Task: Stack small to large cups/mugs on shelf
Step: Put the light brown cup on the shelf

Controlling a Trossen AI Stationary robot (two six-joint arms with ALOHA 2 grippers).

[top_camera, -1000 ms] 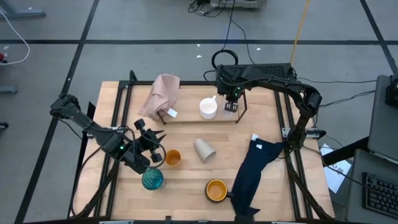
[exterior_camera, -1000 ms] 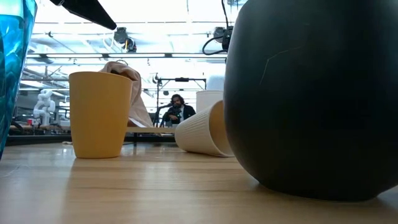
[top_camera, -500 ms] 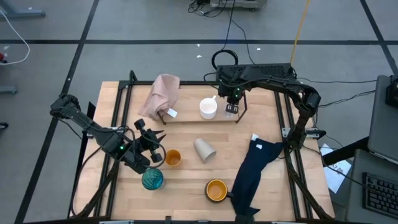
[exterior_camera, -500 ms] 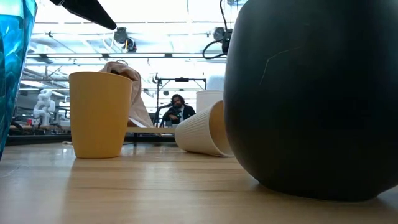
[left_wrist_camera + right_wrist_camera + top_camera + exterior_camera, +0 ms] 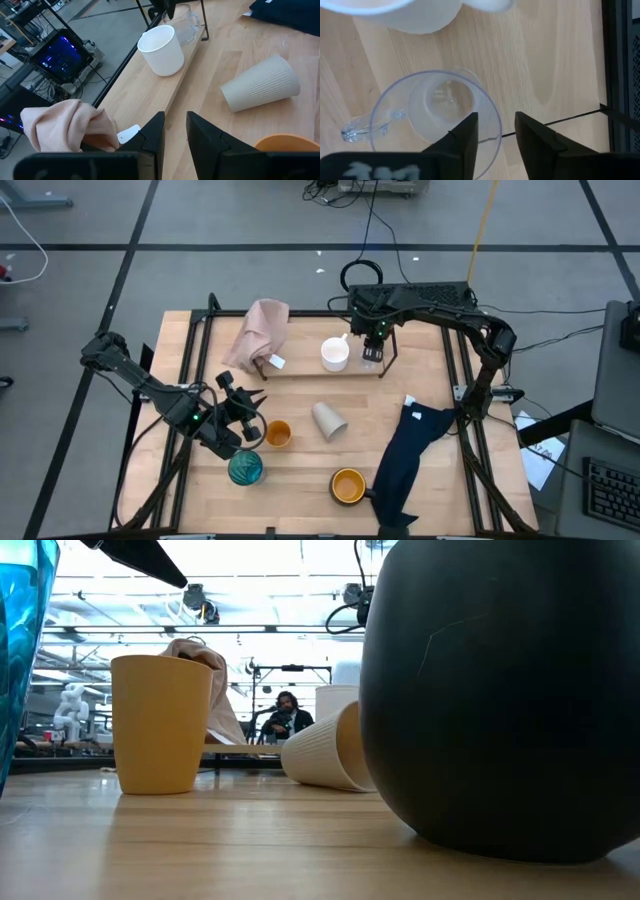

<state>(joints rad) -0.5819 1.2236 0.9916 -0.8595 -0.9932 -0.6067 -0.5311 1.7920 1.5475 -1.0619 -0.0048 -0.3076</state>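
The shelf stands at the table's far middle. The white mug and the tiny clear cup stand upright on it side by side. My right gripper is open above the clear cup, pointing down; one finger is over its opening and one outside its rim, without touching. My left gripper is slightly open and empty at the near left. The small orange cup and teal glass stand upright beside it. The beige cup lies on its side. The orange-yellow mug stands near the front.
A pink cloth hangs over the shelf's left end. A navy cloth lies at the near right, beside the orange-yellow mug. A person sits far behind the table. Bare wood lies between the shelf and the beige cup.
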